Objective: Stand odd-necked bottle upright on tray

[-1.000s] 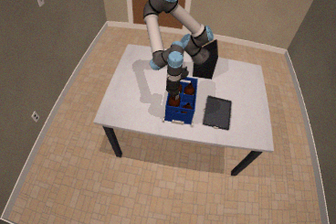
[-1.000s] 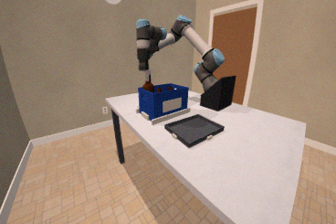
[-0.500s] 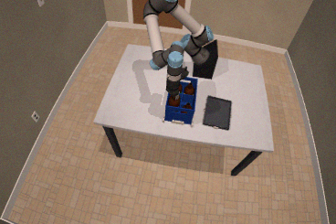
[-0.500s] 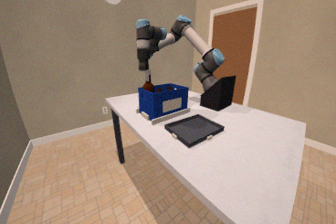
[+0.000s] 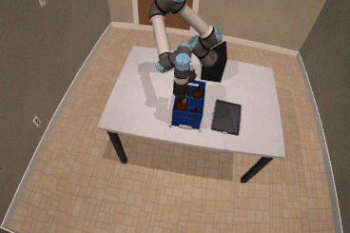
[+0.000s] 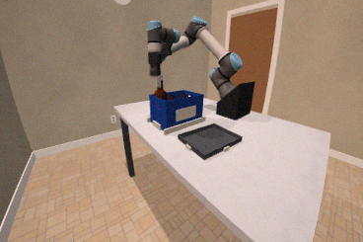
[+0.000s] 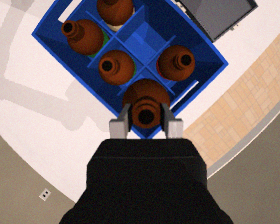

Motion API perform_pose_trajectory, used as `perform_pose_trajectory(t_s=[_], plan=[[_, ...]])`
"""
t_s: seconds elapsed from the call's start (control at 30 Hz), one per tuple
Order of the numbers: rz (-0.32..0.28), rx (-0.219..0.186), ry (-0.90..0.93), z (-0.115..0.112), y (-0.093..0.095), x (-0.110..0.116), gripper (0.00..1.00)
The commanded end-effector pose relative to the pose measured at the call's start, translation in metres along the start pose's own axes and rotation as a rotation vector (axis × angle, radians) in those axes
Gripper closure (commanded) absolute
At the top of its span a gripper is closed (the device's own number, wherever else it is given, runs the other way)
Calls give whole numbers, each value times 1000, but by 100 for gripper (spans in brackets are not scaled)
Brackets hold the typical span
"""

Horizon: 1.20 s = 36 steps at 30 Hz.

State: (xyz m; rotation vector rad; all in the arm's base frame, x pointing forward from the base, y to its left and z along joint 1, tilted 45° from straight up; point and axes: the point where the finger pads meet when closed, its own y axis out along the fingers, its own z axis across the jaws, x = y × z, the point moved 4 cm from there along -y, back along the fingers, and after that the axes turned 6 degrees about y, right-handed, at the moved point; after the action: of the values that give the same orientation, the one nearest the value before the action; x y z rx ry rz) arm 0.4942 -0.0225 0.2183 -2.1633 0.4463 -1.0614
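Observation:
My gripper is shut on the neck of a brown bottle. This bottle is upright in the crate's near corner of the wrist view. Its shoulder shows above the rim, higher than the others, and its lower part is inside the crate. The blue crate also holds four brown bottles: one, another, a third and the last. Neck differences are too small to tell. The dark tray is empty.
The tray lies beside the crate on the white table. Light strips lie along the crate's base. Blue dividers separate its compartments. A black angled block stands by the arm's base.

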Motion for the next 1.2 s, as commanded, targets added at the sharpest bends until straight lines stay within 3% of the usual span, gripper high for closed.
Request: perform_pose_trajectory(t_s=[0.0,1.17], plan=[[-5,5,4,0,-5,2,100],[-4,5,3,0,-37,2,100]])
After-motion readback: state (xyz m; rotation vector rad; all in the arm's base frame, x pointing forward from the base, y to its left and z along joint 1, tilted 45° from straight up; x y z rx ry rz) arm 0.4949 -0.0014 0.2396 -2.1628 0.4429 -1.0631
